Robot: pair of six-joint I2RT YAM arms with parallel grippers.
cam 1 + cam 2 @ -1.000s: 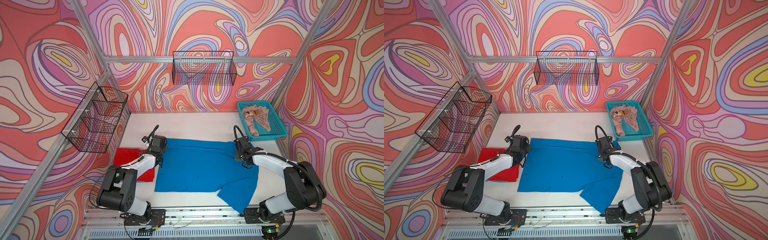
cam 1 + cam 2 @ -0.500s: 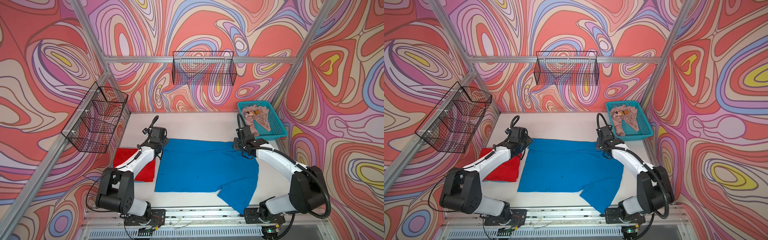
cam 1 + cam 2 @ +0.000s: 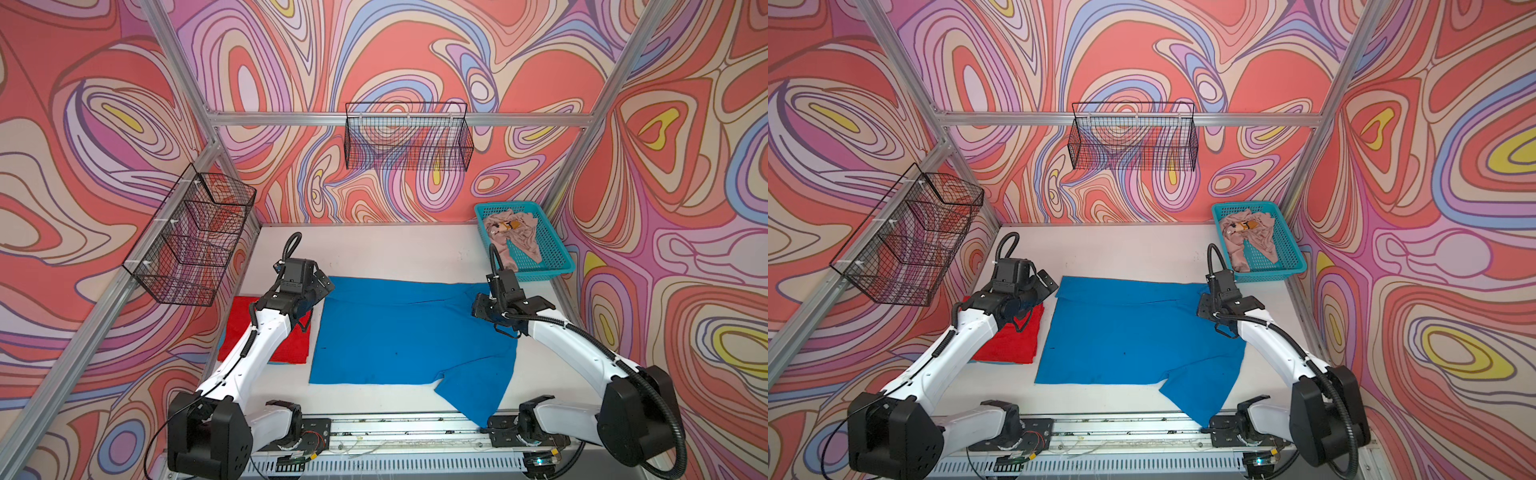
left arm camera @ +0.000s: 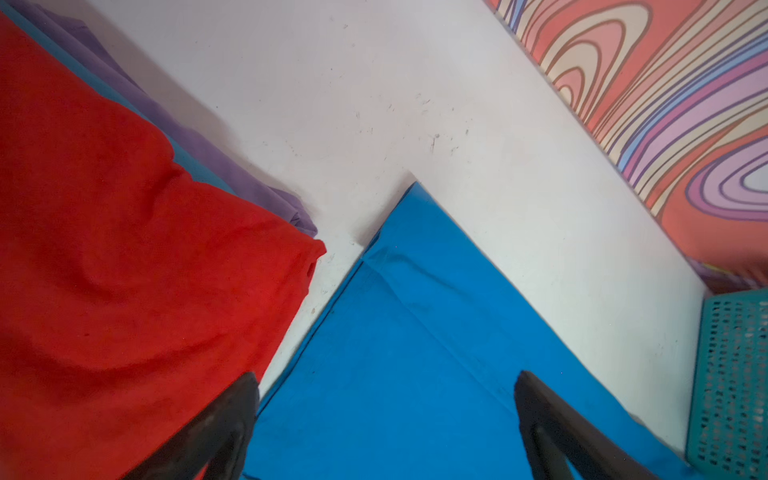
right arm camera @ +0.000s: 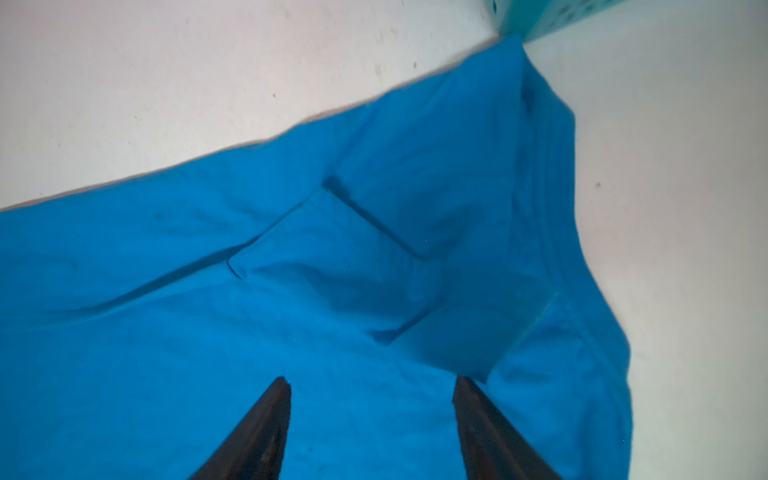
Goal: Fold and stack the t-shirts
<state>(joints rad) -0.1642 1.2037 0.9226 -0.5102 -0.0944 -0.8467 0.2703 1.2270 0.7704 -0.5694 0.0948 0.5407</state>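
Note:
The blue t-shirt [image 3: 407, 332] [image 3: 1133, 332] lies spread on the white table, a narrow fold along its far edge and one sleeve [image 3: 473, 386] sticking out at the front right. My left gripper [image 3: 322, 286] [image 4: 386, 380] hovers open over its far left corner. My right gripper [image 3: 478, 307] [image 5: 372, 381] hovers open over its far right corner, where small folded flaps show. Nothing lies between either pair of fingers. The folded red t-shirt [image 3: 291, 345] [image 4: 124, 249] sits left of the blue one, partly under my left arm. The beige-pink printed t-shirt [image 3: 511, 237] lies crumpled in the basket.
The turquoise mesh basket [image 3: 552, 266] [image 3: 1283, 266] stands at the back right corner. Purple cloth [image 4: 249, 183] and a teal layer show under the red shirt. Black wire baskets hang on the back wall [image 3: 407, 141] and the left wall [image 3: 191, 241].
Both grippers have opened and risen off the blue shirt's far corners, moving slightly toward the back. The blue shirt stays flat where it lay.

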